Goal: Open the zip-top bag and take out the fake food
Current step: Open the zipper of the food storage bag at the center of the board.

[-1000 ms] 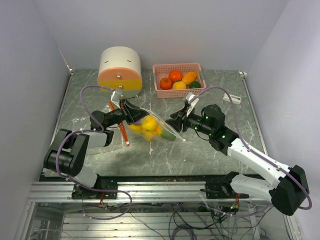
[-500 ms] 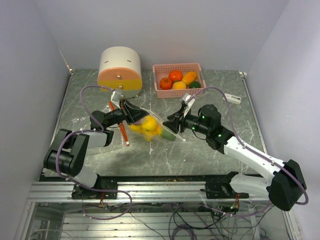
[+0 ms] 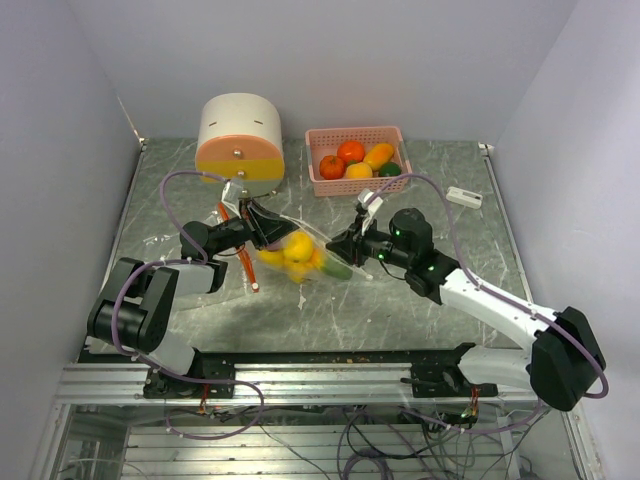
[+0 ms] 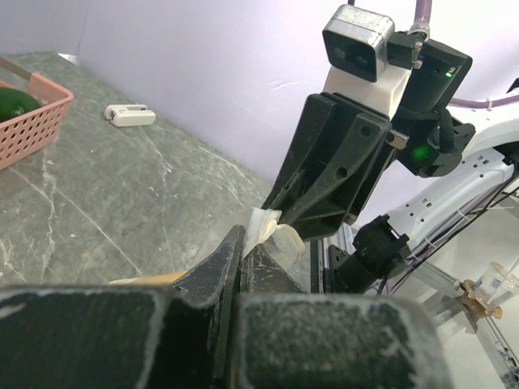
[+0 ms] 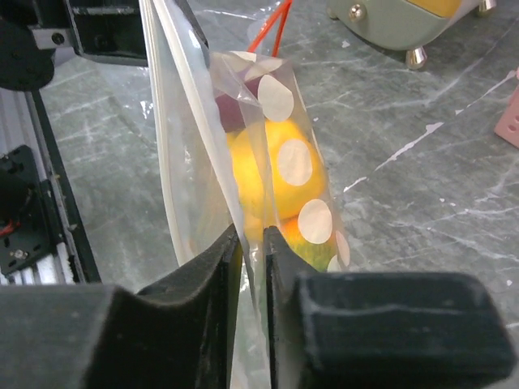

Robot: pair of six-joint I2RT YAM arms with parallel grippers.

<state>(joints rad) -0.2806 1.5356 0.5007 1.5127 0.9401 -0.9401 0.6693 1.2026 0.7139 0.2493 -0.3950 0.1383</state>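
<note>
Centrally, a grey marbled table (image 3: 430, 300) bears a round cream-and-orange drawer box (image 3: 240, 135) and a pink plastic basket (image 3: 357, 133) of fruit at the back. Mid-table, a clear white-dotted zip-top bag (image 3: 322, 240) spans both arms, with glossy yellow, orange and green fake food (image 3: 297, 248) inside. The left gripper (image 3: 262, 226) has its jaws together on one bag edge; the right gripper (image 3: 346, 246) pinches the opposite film.

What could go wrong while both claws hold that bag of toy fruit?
The right gripper pinches only a thin fold of the bag, so the slick film may slip out when it pulls. The left gripper holds the other end; if both tug hard, the bag could tear rather than unzip. If it opens suddenly, the yellow fruit inside could drop onto the table and roll.
</note>
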